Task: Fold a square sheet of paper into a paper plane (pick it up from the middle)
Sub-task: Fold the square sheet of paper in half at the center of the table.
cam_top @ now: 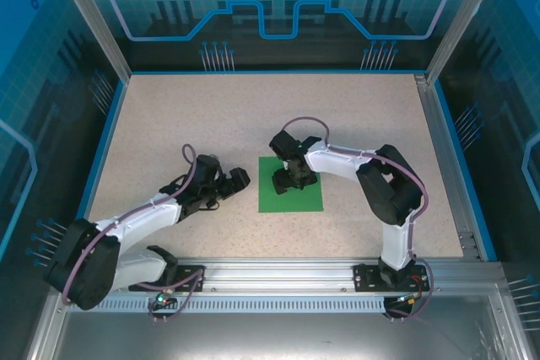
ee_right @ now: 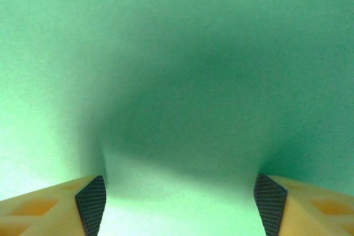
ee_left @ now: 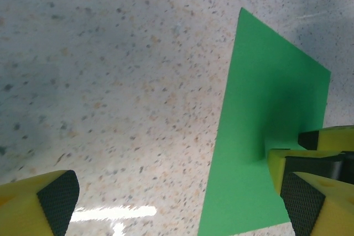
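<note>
The speckled beige counter [cam_top: 169, 124] sits inside a booth of blue see-through panels [cam_top: 278, 6] printed with circuit-like lines and held in an aluminium frame [cam_top: 93, 18]. A square sheet of thin bright green paper [cam_top: 308, 200] lies flat near the middle of the counter, a little closer to the arms than to the back wall, plain and uncreased as far as I can see. The right arm curls in from its base, and the right tool [cam_top: 291, 179] is down over the middle of the sheet. From the right wrist, the sheet [ee_right: 177, 53] spreads across everything ahead. The right tool [ee_right: 180, 205] stands spread wide with its dark ribbed pads [ee_right: 93, 203] set down on the paper, which lies flat between them, not pinched up. The left tool [cam_top: 236, 180] waits low over bare counter just beside the sheet's left edge, apart from it. From the left wrist, the left tool [ee_left: 178, 194] is gaping wide with nothing between its yellow fingers [ee_left: 33, 208], and the sheet [ee_left: 265, 109] lies ahead on the right. The right tool's yellow fingers [ee_left: 287, 161] press down on it there.
</note>
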Available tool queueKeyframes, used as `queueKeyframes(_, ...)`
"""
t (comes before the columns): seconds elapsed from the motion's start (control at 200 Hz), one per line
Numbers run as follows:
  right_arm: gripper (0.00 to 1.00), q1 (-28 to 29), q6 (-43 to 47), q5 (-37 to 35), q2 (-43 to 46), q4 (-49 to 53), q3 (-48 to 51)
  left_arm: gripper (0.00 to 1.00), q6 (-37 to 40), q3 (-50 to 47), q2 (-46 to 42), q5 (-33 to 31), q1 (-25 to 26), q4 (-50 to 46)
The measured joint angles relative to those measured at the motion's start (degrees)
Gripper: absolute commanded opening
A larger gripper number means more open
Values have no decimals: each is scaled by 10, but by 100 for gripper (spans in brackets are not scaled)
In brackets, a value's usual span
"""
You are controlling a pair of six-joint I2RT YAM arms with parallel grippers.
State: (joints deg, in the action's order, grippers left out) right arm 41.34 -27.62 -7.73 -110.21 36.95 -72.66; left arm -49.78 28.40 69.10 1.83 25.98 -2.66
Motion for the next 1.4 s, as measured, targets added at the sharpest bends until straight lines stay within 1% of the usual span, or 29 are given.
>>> queueKeyframes(0.18,78,-12,-45,-24,0,34,-50,99,2,24,12,10,0,-3)
queueKeyframes(0.285,78,-12,-63,-39,0,41,-63,99,3,33,12,13,0,-5)
queueKeyframes(0.395,80,-12,-65,-41,-1,49,-63,99,4,46,12,16,0,-15)
queueKeyframes(0.61,78,-19,-64,-33,-24,50,-66,99,4,60,6,21,0,-18)
queueKeyframes(0.82,77,-20,-34,-25,-38,44,-62,99,4,60,-10,21,0,-28)
queueKeyframes(1.065,74,-20,33,-25,-38,15,-44,99,6,59,-25,21,0,-35)
queueKeyframes(1.225,76,-17,69,-26,-35,2,-39,99,9,48,-43,16,0,-35)
queueKeyframes(1.346,78,-17,68,-24,-31,0,-39,99,10,47,-43,14,-5,-38)
queueKeyframes(1.401,80,-16,59,-23,-29,1,-39,99,14,47,-43,14,-7,-41)
